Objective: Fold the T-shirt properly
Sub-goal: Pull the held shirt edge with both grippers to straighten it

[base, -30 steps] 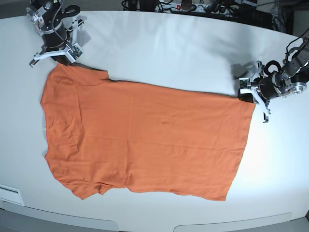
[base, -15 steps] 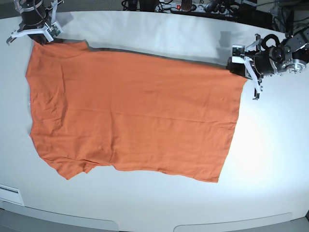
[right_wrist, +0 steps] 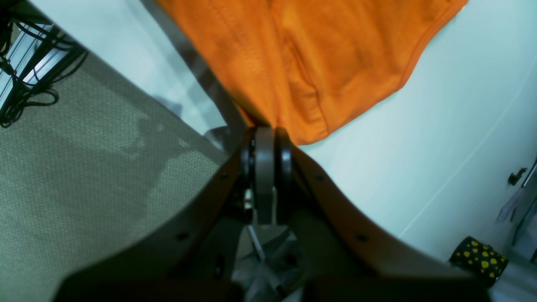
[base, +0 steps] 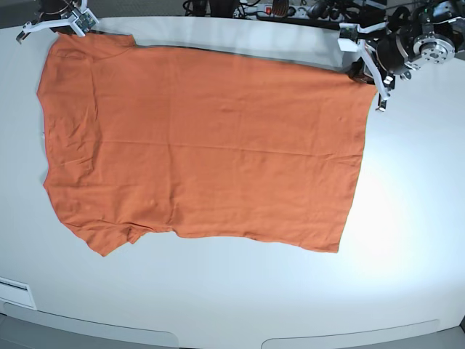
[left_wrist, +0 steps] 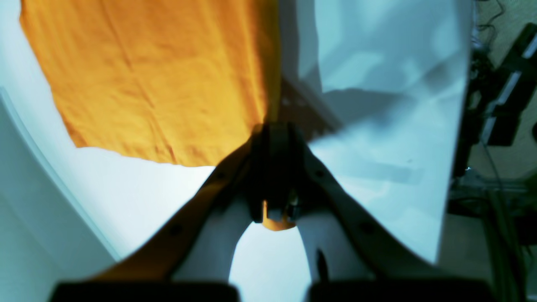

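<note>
White table fills the base view. T-shirt: plain orange, folded in half lengthwise and held out over the table, light wrinkles, one short sleeve at the near corner on the right gripper's side.

Right gripper: jaws clamped tight on a corner of the fabric; cloth fans outward from its tips. Left gripper: pads pressed together on the hem corner, a small tuft of orange showing behind them; hem edge runs straight away from the tips.

Beyond the left gripper, cables and dark equipment off the table edge.
</note>
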`<state>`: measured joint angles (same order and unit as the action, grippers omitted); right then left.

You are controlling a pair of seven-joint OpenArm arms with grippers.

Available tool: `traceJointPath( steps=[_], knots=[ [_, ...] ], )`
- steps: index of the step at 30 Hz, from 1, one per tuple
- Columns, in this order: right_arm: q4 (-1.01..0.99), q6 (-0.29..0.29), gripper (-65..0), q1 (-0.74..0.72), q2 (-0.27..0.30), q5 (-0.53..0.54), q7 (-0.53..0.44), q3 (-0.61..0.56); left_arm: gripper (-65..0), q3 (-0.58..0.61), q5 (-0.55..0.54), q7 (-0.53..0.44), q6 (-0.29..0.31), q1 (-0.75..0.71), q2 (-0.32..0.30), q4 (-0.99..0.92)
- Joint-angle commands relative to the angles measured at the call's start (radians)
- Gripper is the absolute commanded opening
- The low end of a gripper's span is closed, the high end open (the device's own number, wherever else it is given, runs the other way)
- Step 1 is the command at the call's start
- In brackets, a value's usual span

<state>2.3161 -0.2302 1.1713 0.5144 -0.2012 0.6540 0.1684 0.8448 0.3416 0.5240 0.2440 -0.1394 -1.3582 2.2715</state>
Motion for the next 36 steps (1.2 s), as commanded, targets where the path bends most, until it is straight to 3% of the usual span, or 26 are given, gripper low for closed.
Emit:
traceJointPath(
  steps=[1, 6, 9, 22, 27, 36],
  knots=[
    [0.019, 0.011, -65.0, 0.011, 0.007, -0.009, -0.021, 0.009, -65.0, -0.007, 0.024, 0.000, -0.015, 0.004, -0.018, 0.013],
    [0.019, -0.011, -65.0, -0.060, 0.007, -0.008, -0.040, 0.009, -65.0, -0.008, 0.175, 0.000, -0.109, 0.005, -0.005, 0.013],
    [0.019, -0.045, -65.0, -0.126, 0.007, -0.008, -0.041, 0.009, -65.0, -0.008, 0.240, -0.027, -0.127, 0.018, 0.005, 0.013],
    [0.016, -0.069, -65.0, -0.272, 0.054, 0.039, -0.063, 0.041, -65.0, -0.008, 0.182, -0.051, -0.126, 0.192, 0.085, -0.058],
    [-0.023, -0.124, -65.0, -0.277, 0.054, 0.142, -0.140, 0.107, -65.0, -0.008, 0.165, -0.075, -0.130, 0.226, 0.100, -0.104],
    [-0.133, -0.156, -65.0, -0.396, 0.054, 0.228, -0.145, 0.109, -65.0, -0.008, 0.143, -0.079, -0.142, 0.226, 0.154, -0.115]
  ],
)
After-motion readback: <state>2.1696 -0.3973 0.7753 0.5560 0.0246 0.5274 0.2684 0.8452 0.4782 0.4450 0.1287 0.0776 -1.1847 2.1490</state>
